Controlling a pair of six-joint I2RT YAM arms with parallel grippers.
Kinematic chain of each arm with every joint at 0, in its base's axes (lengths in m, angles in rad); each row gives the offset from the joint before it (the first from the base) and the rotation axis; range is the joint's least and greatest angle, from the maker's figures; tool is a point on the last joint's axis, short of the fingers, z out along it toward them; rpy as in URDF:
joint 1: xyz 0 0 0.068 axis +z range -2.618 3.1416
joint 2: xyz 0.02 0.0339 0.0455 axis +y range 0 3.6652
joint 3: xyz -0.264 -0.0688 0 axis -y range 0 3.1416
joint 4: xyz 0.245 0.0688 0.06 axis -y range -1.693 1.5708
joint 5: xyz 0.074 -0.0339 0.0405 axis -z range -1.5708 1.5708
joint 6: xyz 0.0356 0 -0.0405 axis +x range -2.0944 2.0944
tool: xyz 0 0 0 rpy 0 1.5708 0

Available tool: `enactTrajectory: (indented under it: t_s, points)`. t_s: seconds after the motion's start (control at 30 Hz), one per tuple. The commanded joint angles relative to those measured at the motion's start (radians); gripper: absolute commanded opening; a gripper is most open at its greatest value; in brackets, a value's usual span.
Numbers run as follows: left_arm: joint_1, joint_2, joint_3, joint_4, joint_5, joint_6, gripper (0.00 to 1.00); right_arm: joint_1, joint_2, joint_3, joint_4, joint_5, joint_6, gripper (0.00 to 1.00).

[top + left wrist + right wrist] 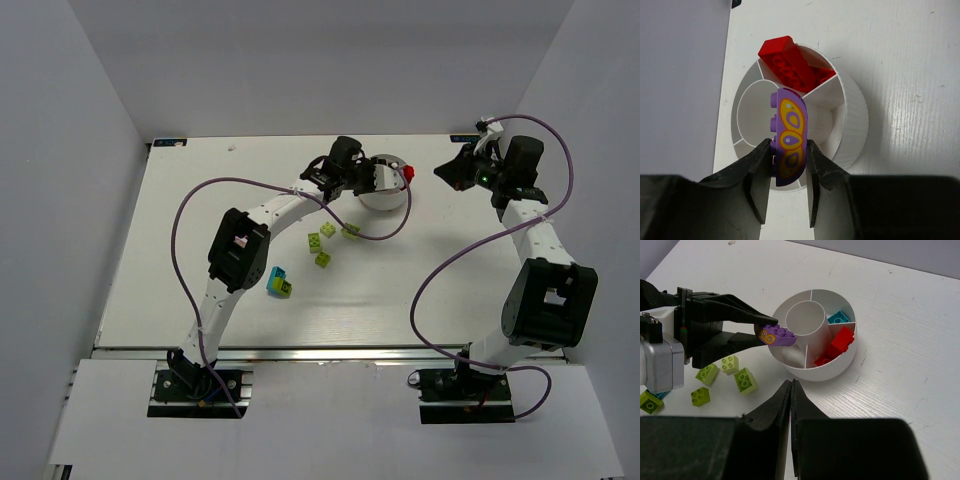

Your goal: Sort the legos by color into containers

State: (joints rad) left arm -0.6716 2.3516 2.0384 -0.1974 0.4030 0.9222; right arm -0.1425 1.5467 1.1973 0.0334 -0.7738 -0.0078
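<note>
The round white dish (383, 198) has wedge compartments around a centre well. My left gripper (790, 156) is shut on a purple brick (790, 127) with yellow markings and holds it over the dish's near-left rim (820, 372). The same brick (777, 335) shows in the right wrist view. Red bricks (790, 62) fill one wedge and a cyan brick (838, 317) lies in another. Several lime green bricks (323, 243) and a cyan-and-green clump (279, 283) lie on the table left of the dish. My right gripper (791, 385) is shut and empty, right of the dish (447, 170).
Purple cables (390, 232) loop over the table near both arms. White walls (70, 150) close in the left, back and right sides. The green bricks (745, 380) lie close beside the left arm's wrist.
</note>
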Motion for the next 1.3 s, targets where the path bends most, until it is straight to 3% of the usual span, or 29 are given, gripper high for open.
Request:
enactTrajectory:
  t_s: [0.0,0.63,1.0,1.2,1.27]
  points:
    - [-0.006,0.002,0.003,0.026,0.003,0.007,0.41,-0.003,-0.039,-0.002,0.042,-0.021,0.0,0.08]
    - [-0.008,-0.035,-0.064,0.064,-0.004,-0.008,0.48,-0.003,-0.039,-0.007,0.057,-0.024,0.034,0.1]
    - [-0.008,-0.152,-0.187,0.219,-0.069,-0.062,0.54,-0.005,-0.039,-0.007,0.051,-0.038,0.029,0.13]
    - [-0.008,-0.231,-0.202,0.302,-0.139,-0.103,0.55,-0.003,-0.03,-0.001,0.045,-0.067,0.011,0.25]
    - [-0.006,-0.256,-0.217,0.314,-0.173,-0.141,0.55,0.0,-0.027,0.008,0.034,-0.105,-0.046,0.35]
